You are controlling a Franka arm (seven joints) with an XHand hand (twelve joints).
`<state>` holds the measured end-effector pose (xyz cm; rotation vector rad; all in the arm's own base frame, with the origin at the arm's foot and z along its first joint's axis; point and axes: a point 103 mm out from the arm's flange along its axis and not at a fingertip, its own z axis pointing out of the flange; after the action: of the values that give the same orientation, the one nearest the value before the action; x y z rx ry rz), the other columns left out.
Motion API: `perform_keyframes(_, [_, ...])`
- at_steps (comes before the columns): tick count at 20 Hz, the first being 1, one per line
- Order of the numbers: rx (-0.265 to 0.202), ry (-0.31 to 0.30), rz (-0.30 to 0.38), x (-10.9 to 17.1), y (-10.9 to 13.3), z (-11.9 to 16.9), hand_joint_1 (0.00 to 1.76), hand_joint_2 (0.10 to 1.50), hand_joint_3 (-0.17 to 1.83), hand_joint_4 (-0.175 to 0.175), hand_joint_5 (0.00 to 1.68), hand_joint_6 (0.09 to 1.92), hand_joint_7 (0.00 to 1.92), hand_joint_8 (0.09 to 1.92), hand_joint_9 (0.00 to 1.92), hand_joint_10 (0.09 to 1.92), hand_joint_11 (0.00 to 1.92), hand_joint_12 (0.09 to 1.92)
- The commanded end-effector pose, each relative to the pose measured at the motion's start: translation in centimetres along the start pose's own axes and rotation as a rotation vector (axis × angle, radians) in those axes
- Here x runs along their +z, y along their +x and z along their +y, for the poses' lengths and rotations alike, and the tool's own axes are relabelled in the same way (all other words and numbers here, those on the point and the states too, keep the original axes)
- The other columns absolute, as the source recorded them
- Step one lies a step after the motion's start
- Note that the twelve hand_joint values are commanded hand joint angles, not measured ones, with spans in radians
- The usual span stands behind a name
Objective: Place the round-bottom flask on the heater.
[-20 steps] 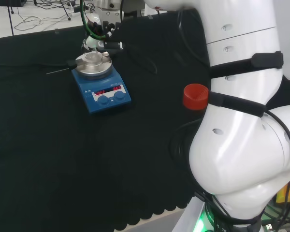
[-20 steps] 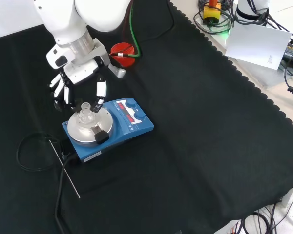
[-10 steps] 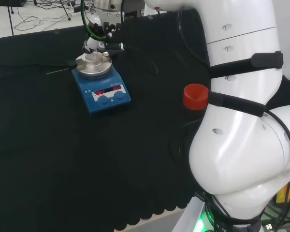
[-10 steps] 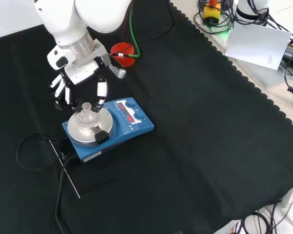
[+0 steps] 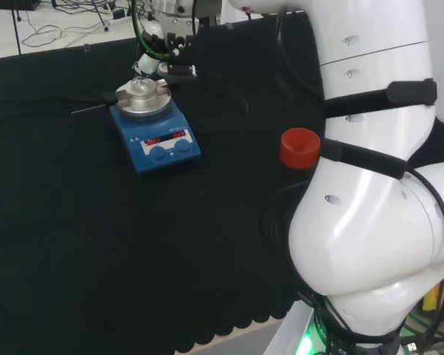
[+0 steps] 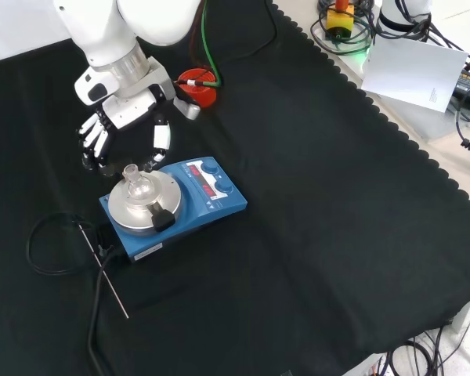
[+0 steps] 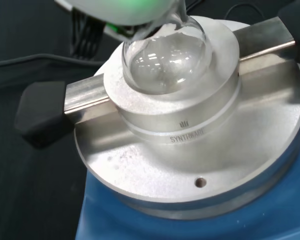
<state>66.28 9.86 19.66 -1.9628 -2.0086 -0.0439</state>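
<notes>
A: Round-bottom flask [image 6: 137,185]: sat where?

B: Sat bulb down in the round well of the metal block [image 7: 190,107] on top of the heater [image 6: 207,200]. Neck up, tilted a little towards the hand [image 6: 125,121] in the front view. Looked empty through the glass in the wrist view.

A: Held by anything?

B: By nothing. Hung just above and behind the neck, fingers [image 6: 94,142] spread on one side and the thumb on the other, relaxed rather than curled. Seemed apart from the glass in the front view. Judged as released, with the placing as good as done.

A: And if taken up again?

B: Best gripped at the neck, close under the lip, pinched from both sides. Thin clear glass, so probably light and stiff, but smooth enough to slip and quick to crack against the metal. No flat base either: likely to roll once out of the well. Wiser lifted straight up, not dragged over the rim.

A: Anything close by?

B: Black clamp knob [image 6: 163,221] at the plate's edge, clear of the bulb. Thin rod [image 6: 106,274] and a cable on the black cloth [image 6: 337,235] beside the heater. Red ribbed ring [image 5: 300,146] stood well apart, next to the arm's link in the head view
</notes>
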Motion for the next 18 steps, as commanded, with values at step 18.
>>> perform_keyframes(18, [0.021, -0.109, 0.003, -5.8, 0.3, -8.4, 0.96, 0.60, 0.71, -0.043, 0.52, 0.75, 0.26, 0.74, 0.48, 0.71, 0.14, 1.41])
